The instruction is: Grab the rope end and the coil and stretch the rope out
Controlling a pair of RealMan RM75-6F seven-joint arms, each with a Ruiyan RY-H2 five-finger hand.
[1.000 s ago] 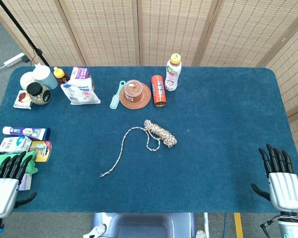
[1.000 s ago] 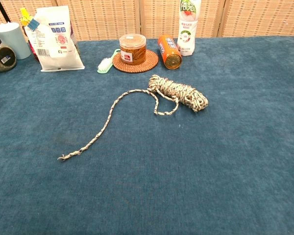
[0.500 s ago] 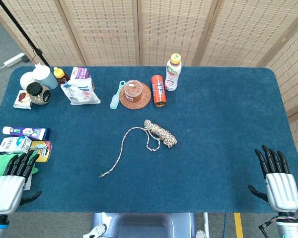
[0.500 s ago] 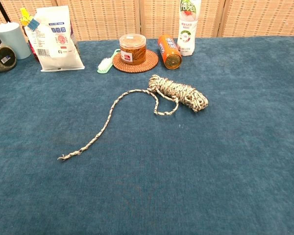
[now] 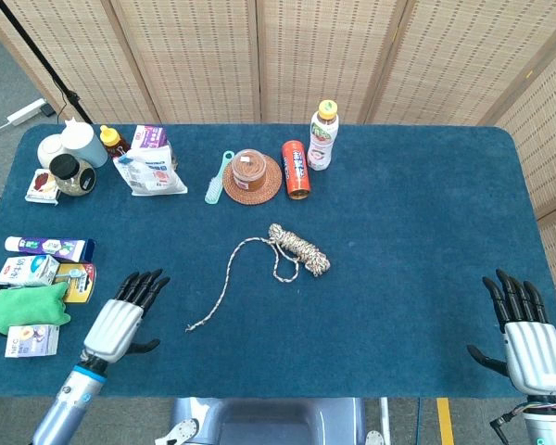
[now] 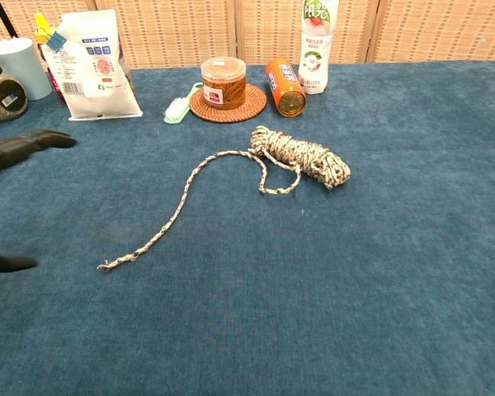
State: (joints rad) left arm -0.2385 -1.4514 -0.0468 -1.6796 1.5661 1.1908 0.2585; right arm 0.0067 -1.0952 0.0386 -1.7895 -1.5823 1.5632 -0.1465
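Left hand point(image 5: 120, 321) (fingers spread, empty) hovers near the rope end point(image 5: 195, 324).

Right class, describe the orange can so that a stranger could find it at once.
Start at the blue table and follow its far edge to the tall drink bottle. Directly left of it is the orange can, the only container lying on its side.

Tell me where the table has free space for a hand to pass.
Bare cloth lies right of the coil up to the right hand, and between the rope end and the left hand. The left edge and back row are crowded.
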